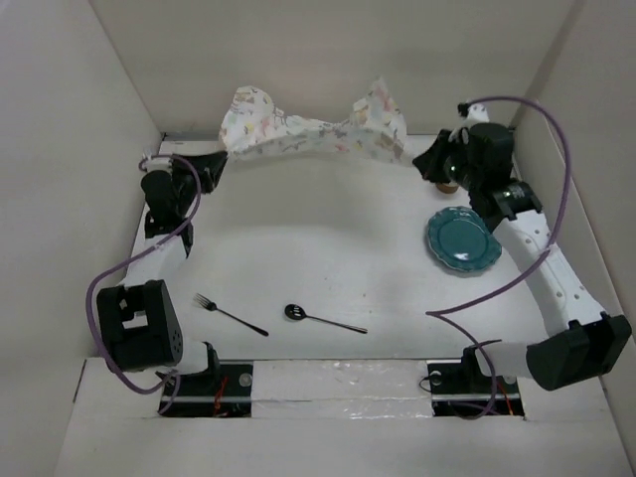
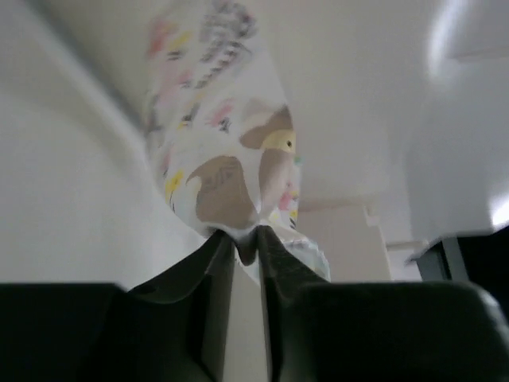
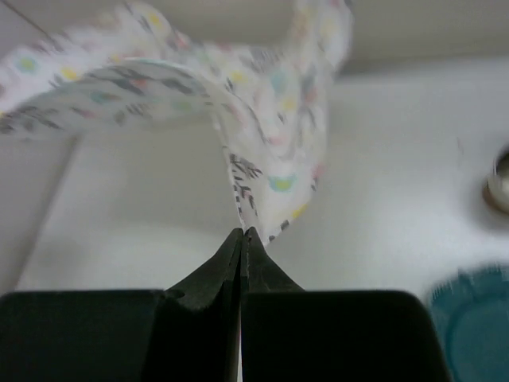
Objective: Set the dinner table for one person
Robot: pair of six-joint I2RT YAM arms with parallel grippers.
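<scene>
A mat (image 1: 308,134) printed with pastel animals and leaves hangs in a sagging span over the far side of the white dinner table (image 1: 328,248). My left gripper (image 1: 221,159) is at its left end. In the left wrist view its jaws (image 2: 246,235) stand a narrow gap apart, with the mat's corner (image 2: 231,159) resting between the tips. My right gripper (image 1: 422,159) is shut on the mat's right corner, and the cloth (image 3: 270,159) rises straight from the pinched tips (image 3: 241,232).
A teal plate (image 1: 463,239) lies at the right, under the right arm. A black fork (image 1: 231,315) and a black slotted spoon (image 1: 323,318) lie near the front edge. A small round metallic thing (image 3: 499,183) shows beside the plate (image 3: 469,318). White walls close in on three sides.
</scene>
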